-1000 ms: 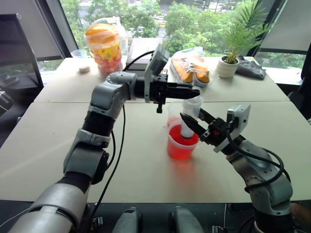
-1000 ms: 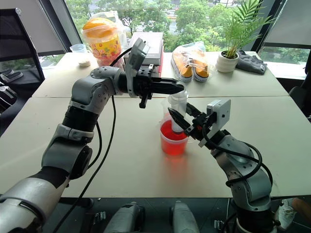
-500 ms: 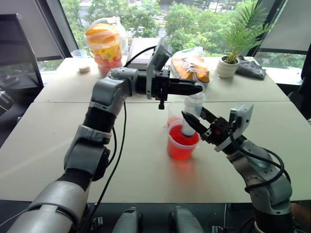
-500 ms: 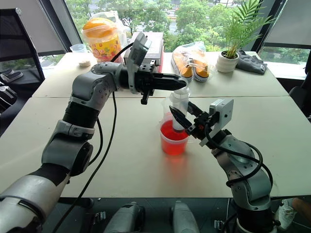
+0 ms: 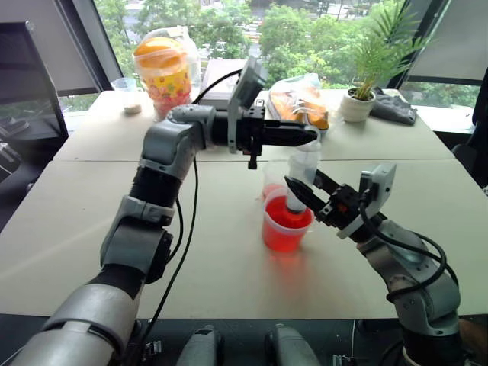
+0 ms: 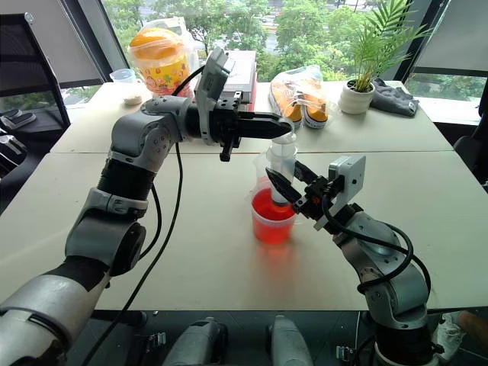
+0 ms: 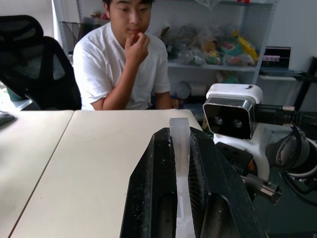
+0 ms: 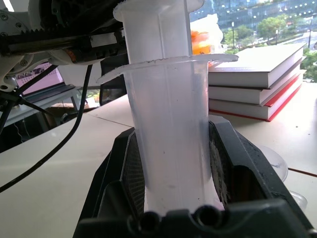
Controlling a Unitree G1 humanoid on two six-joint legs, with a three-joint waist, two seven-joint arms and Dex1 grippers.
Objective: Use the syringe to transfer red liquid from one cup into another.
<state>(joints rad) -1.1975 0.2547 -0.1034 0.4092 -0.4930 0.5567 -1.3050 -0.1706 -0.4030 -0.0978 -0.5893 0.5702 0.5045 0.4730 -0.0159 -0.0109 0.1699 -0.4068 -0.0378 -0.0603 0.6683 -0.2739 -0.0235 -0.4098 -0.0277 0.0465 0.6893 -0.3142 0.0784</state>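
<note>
- Left eye view, centre of the table: a large clear plastic syringe (image 5: 299, 177) stands nearly upright, its long axis running from 12 o'clock at the plunger to 6 o'clock at the tip.
- Its lower end dips into a wide clear plastic cup with a flared rim (image 5: 286, 225), which holds translucent bright red liquid (image 5: 282, 232).
- Just behind that cup, at about 11 o'clock from it, stands a narrower plain clear plastic cup (image 5: 274, 177), largely hidden by the syringe and the arms.
- A black two-fingered right gripper (image 5: 303, 194) reaches in from 4 o'clock and has its jaws closed around the syringe barrel, below the flange; the right wrist view shows the barrel pinched between both pads.
- A black two-fingered left gripper (image 5: 305, 136) comes in level from 9 o'clock and has its jaws clamped on the plunger's thin upright handle, seen edge-on in the left wrist view.
- So the plunger sits directly at the left jaws, straight above the barrel held by the right.
- My reading: drawing liquid depends on the left gripper pulling toward 12 o'clock along that axis while the right holds the barrel steady.
</note>
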